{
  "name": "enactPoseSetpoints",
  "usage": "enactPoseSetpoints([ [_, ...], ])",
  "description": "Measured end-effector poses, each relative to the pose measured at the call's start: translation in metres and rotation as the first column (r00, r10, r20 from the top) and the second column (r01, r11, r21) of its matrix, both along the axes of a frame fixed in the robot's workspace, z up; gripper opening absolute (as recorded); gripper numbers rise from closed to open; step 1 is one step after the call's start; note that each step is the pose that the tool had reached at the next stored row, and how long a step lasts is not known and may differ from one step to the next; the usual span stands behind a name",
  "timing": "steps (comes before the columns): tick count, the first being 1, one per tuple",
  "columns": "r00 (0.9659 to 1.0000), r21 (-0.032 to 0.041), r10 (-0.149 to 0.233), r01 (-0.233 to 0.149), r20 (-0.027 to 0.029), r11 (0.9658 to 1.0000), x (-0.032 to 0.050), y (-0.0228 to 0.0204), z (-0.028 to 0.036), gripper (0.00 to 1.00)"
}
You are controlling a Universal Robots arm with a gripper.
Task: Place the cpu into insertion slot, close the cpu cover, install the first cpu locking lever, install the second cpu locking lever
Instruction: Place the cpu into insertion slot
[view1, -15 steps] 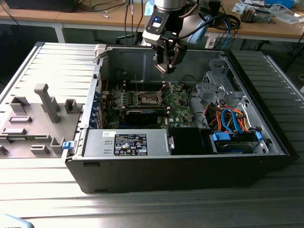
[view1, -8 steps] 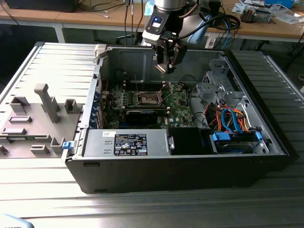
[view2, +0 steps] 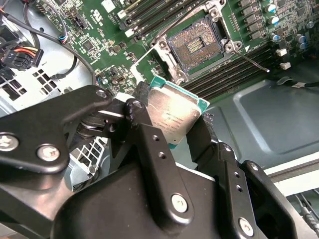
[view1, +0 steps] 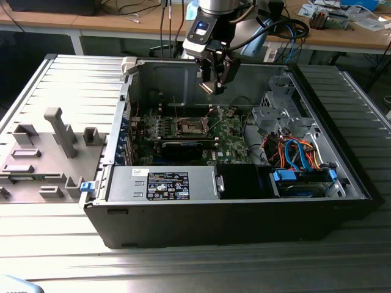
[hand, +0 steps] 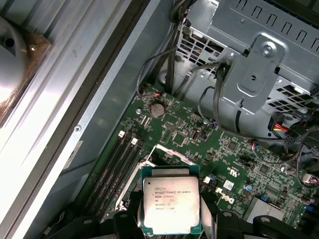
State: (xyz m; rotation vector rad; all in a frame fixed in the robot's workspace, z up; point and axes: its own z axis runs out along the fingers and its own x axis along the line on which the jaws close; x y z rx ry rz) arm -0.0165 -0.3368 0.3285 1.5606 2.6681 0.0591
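The pincer (view1: pixel 214 85) hangs inside the open computer case (view1: pixel 244 207), closed on the cpu (view2: pixel 174 113), whose two opposite edges sit between the black fingers (view2: pixel 141 119). In both wrist views the chip's dull silver top faces the camera, with its green edge showing around the metal, and it fills the gap between the fingertips. The cpu is held in the air, well clear of the green motherboard (view1: pixel 231 139) beneath the pincer and touching nothing but the fingers. The insertion slot (view2: pixel 197 45) lies on that board below the pincer, and in the exterior view it sits a little to the exterior view's left of the fingertips. Its dark centre is uncovered and its silvery rim is bare. In the second wrist view a thin metal rod (view2: pixel 255 62) slants out from just beside the slot, across the rows of long memory slots (view2: pixel 224 75) that run along either side of the socket. In the first wrist view the held cpu hides most of the socket area, so how the cpu cover stands cannot be told. Beyond the pincer on the exterior view's right are a grey metal drive cage (view1: pixel 278 107) and a bundle of orange and blue cables (view1: pixel 293 152). The power supply (view1: pixel 162 183) lies along the case's near side, below the pincer in the exterior view.
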Motion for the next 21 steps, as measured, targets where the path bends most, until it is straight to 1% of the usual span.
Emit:
enactPoseSetpoints([
  [21, 0.9999, 0.0, -0.013, 0.013, 0.0, 0.9999, 0.0, 0.0, -0.0005, 0.55],
])
